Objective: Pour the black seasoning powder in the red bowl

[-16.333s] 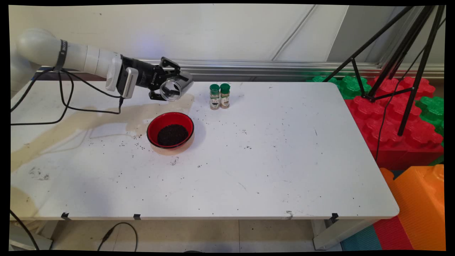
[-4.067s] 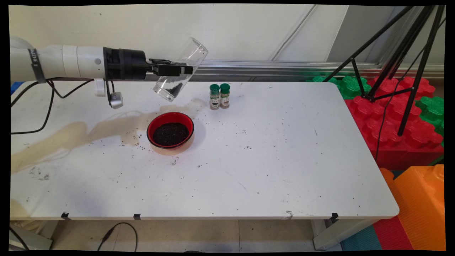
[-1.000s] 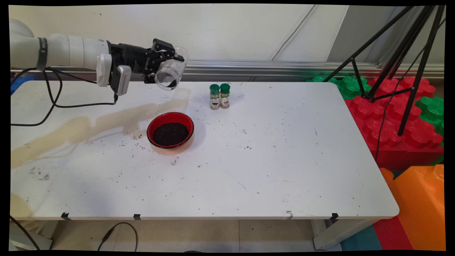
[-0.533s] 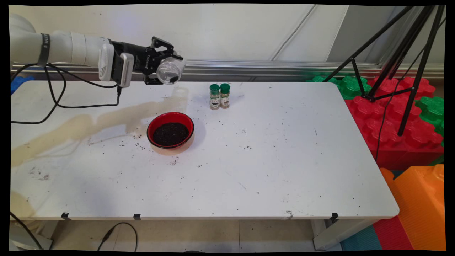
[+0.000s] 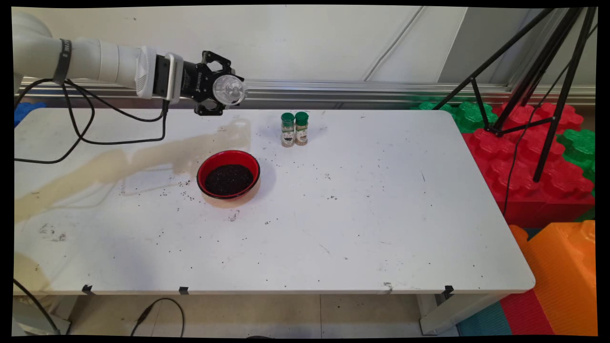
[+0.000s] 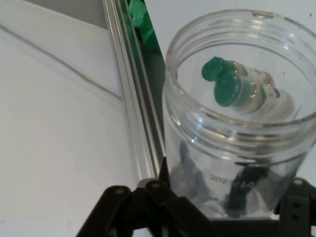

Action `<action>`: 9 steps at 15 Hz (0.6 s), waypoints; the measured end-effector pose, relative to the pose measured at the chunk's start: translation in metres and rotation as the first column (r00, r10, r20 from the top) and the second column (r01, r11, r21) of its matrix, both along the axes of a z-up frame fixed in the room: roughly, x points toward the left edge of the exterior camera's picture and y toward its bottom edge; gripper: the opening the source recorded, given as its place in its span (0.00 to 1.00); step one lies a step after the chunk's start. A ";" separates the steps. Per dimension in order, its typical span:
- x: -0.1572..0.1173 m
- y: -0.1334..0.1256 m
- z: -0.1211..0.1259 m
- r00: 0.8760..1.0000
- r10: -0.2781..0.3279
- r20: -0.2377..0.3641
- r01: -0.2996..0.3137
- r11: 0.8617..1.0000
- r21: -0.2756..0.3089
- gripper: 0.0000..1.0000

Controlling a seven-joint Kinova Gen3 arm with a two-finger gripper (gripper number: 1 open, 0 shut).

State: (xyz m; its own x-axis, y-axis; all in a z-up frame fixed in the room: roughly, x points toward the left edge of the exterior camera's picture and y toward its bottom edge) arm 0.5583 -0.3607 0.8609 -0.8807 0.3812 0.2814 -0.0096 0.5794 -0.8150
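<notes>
The gripper (image 5: 224,90), clamped on a clear jar (image 5: 229,90), holds it on its side, up behind the bowl (image 5: 228,174); a firm grip suits.

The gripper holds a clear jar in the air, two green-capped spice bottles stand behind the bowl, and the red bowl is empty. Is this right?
Not quite: the red bowl is filled with dark grains, as the main view shows. The gripper does hold the clear jar, and the spice bottles stand behind.

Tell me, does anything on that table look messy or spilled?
Yes. Dark grains lie scattered on the white table, thickest left of the red bowl of dark grains. The gripper holds a clear jar on its side above the table.
</notes>
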 end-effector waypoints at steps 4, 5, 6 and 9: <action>0.001 -0.004 -0.001 0.995 0.056 -0.077 -0.050 0.996 0.080 0.00; 0.001 -0.005 -0.001 0.993 0.068 -0.092 -0.059 0.994 0.096 0.00; 0.001 -0.007 -0.002 0.990 0.086 -0.114 -0.073 0.990 0.119 0.00; 0.002 -0.010 -0.003 0.978 0.130 -0.166 -0.100 0.979 0.176 0.00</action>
